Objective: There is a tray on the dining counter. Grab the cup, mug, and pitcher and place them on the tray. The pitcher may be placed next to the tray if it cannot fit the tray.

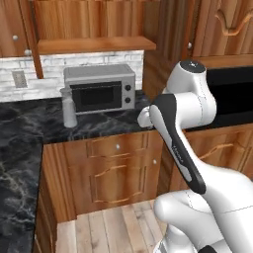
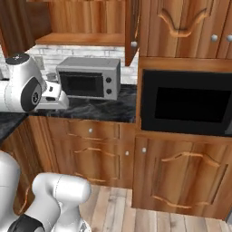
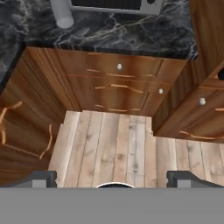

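The gripper (image 3: 112, 181) is wide open w/ nothing in it, above the wooden floor (image 3: 113, 144). The pitcher (image 1: 68, 106) stands upright on the tabletop (image 1: 104, 123) beside the microwave (image 1: 100, 88), at approx. 11 o'clock from the gripper in hand view, well apart.

The pitcher (image 1: 68, 107) stands on the counter (image 1: 29, 123) — just left of the microwave (image 1: 100, 88).

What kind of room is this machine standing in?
A home kitchen, by the look of it: a microwave sits on a black marble counter beside a pale grey pitcher, with wooden cabinets below and a built-in oven alongside.
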### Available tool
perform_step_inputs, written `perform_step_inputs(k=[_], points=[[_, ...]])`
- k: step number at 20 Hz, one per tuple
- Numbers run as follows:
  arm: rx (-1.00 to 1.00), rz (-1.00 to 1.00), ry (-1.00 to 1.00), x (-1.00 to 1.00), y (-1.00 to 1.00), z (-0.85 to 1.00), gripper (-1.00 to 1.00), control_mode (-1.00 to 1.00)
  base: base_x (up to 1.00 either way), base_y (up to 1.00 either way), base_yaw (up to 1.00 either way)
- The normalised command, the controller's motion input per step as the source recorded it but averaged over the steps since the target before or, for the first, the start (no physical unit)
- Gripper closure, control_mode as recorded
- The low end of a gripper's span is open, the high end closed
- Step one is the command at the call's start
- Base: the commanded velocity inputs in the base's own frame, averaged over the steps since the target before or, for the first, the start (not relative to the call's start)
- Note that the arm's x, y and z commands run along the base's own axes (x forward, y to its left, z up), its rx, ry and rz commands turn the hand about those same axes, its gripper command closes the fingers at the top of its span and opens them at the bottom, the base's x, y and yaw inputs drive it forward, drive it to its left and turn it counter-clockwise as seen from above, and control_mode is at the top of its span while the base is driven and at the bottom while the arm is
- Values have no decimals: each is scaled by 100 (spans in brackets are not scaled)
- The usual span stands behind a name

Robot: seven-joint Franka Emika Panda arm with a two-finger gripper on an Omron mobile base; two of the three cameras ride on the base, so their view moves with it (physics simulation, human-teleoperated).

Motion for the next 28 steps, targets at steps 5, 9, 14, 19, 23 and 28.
perform_step_inputs(k=[5,9,14,19,23,28], points=[[0,0,0,0,0,0,-100,100,71,13,-27],[0,0,0,0,0,0,-100,100,52,27,-22],[0,0,0,0,0,0,-100,100,38,27,-13],[0,0,0,0,0,0,-100,100,53,33,-5],[0,0,0,0,0,0,-100,100,67,44,-5],[0,0,0,0,0,0,-100,100,24,49,-1]])
